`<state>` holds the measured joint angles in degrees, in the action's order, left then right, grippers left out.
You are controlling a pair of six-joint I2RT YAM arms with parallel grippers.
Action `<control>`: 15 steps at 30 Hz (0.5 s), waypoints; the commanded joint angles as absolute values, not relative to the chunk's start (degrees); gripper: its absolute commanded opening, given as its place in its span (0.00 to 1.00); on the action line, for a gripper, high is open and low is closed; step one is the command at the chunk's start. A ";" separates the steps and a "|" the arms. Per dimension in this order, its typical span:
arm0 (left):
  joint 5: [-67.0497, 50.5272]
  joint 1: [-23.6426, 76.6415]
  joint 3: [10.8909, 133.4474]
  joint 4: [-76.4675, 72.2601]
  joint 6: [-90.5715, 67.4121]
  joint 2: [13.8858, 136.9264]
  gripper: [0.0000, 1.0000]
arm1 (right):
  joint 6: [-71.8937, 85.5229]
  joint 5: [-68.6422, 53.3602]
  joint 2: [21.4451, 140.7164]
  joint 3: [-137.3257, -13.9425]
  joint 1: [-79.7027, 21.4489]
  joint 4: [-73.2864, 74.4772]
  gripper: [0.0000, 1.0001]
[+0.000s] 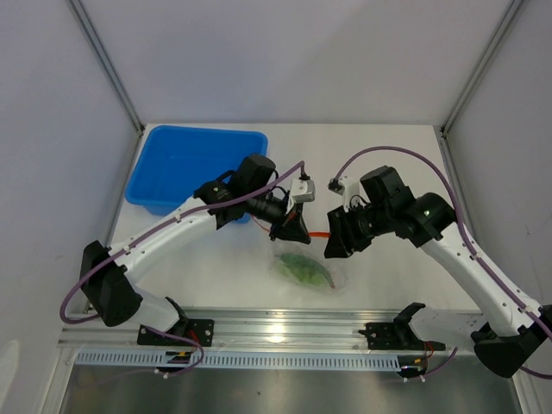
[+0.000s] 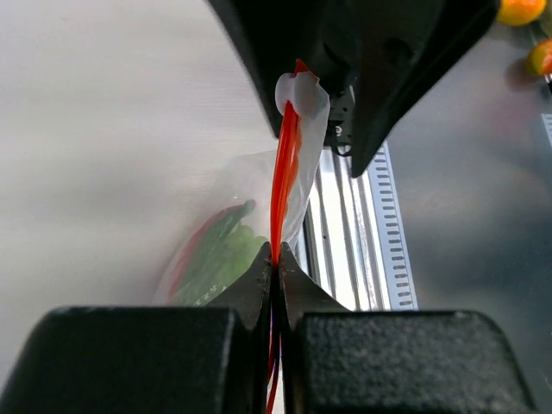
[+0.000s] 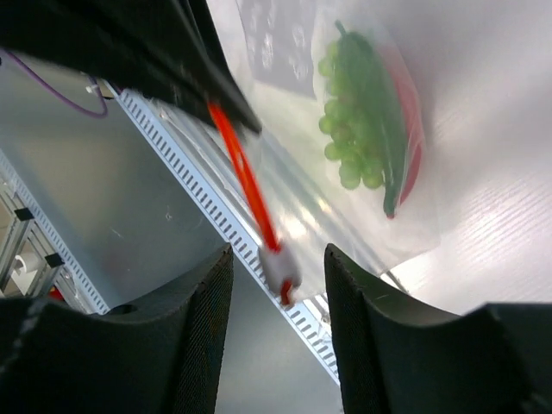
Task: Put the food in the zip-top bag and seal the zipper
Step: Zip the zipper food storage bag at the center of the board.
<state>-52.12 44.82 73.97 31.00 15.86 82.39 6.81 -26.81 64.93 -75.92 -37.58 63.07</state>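
Note:
The clear zip-top bag hangs between my two grippers with its lower part in the air above the table. Inside it lie the light-green grapes, the flat darker-green piece and the slim red piece; they also show in the left wrist view. My left gripper is shut on the red-orange zipper. My right gripper is open, its fingers either side of the zipper's white end tab without touching it. In the top view the left gripper and the right gripper face each other.
A blue plastic tub stands at the back left, just behind the left arm. An aluminium rail runs along the table's near edge. White walls enclose the table at left, back and right.

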 commanded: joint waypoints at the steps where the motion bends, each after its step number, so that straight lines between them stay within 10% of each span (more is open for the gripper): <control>1: -49.92 43.33 76.02 29.18 11.52 81.82 0.01 | 6.85 -26.28 61.35 -72.96 -37.35 60.39 0.49; 8: -52.20 43.24 76.20 28.13 7.91 83.14 0.00 | 13.00 -28.12 56.69 -65.75 -37.18 48.62 0.23; 15: -53.61 43.15 74.27 25.93 5.98 82.18 0.01 | 15.12 -31.28 55.90 -61.53 -34.38 40.70 0.26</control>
<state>-51.59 43.46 74.06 28.86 7.97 82.94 13.45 -29.17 57.08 -62.65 -36.16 47.42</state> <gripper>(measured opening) 0.006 0.260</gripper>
